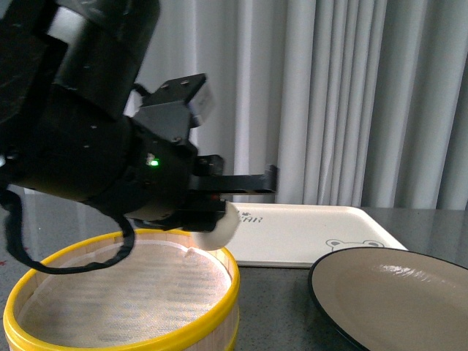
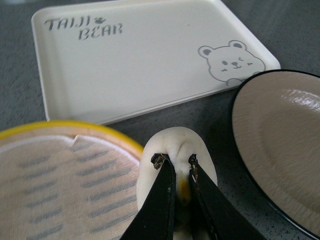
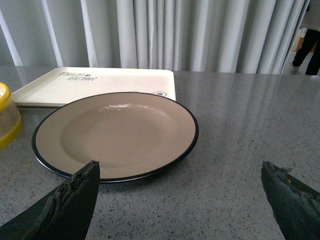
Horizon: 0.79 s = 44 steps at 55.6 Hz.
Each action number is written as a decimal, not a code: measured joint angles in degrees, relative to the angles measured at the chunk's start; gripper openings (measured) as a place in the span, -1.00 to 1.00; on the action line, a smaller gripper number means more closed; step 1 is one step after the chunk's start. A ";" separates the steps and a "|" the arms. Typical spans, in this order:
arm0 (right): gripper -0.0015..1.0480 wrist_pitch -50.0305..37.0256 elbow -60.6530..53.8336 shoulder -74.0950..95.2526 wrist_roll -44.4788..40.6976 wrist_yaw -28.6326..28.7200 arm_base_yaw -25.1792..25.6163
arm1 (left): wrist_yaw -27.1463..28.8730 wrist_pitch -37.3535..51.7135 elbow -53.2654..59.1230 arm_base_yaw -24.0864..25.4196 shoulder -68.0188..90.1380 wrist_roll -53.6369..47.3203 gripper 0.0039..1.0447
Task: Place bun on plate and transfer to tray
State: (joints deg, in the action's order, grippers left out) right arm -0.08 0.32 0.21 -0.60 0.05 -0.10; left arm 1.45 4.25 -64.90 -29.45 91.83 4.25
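My left gripper (image 2: 175, 160) is shut on the cream-white bun (image 2: 175, 145), pinching its top. In the front view the bun (image 1: 221, 228) hangs above the right edge of the yellow-rimmed steamer basket (image 1: 131, 292), held by the left gripper (image 1: 219, 208). The beige plate with a black rim (image 1: 395, 300) lies empty to the right, also seen in the left wrist view (image 2: 280, 145) and the right wrist view (image 3: 115, 132). The cream tray (image 1: 307, 234) with bear print lies empty behind. My right gripper (image 3: 180, 172) stands open just short of the plate, nothing between its fingers.
The steamer basket (image 2: 60, 175) has a cloth liner and nothing in it. The tray (image 2: 145, 55) lies just beyond basket and plate. Grey speckled tabletop (image 3: 240, 130) stretches to the right of the plate. Grey curtains (image 1: 351, 95) hang behind.
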 joint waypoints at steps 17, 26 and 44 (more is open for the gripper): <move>0.83 0.00 0.00 0.00 0.00 0.00 0.00 | -4.28 -0.39 -14.03 -9.55 13.11 -8.04 -0.92; 0.83 0.00 0.00 0.00 0.00 0.00 0.00 | -6.62 -4.92 -19.89 -11.26 17.16 -8.72 -0.92; 0.83 0.00 0.00 0.02 0.00 -0.04 0.00 | 0.85 -19.67 -31.30 -12.81 24.61 -5.35 -0.92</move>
State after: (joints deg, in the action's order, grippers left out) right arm -0.08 0.32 0.23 -0.60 0.01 -0.10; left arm 2.31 -15.42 -96.20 -42.26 116.44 -1.10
